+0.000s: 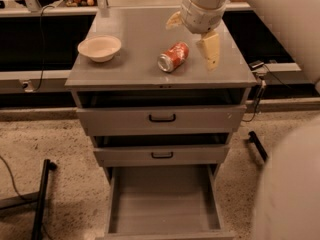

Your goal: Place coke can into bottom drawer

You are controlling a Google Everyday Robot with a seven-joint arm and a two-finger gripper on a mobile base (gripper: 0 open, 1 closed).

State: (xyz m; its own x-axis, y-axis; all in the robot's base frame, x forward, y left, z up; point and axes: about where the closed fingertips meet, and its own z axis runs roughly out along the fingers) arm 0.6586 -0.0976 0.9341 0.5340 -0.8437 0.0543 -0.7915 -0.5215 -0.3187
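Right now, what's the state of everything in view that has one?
coke can: on its side on the cabinet top, not gripped.
gripper: open, empty, over the cabinet top just right of the can.
bottom drawer: pulled open, nothing inside.
middle drawer: pulled out a little.
top drawer: pushed in.
bowl: upright, empty.

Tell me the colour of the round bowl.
Cream bowl, camera view; the gripper hovers right of the orange-red soda can.

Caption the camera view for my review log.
Gripper hovers beside orange-red soda can lying on grey cabinet top near cream bowl; bottom grey drawer stands open.
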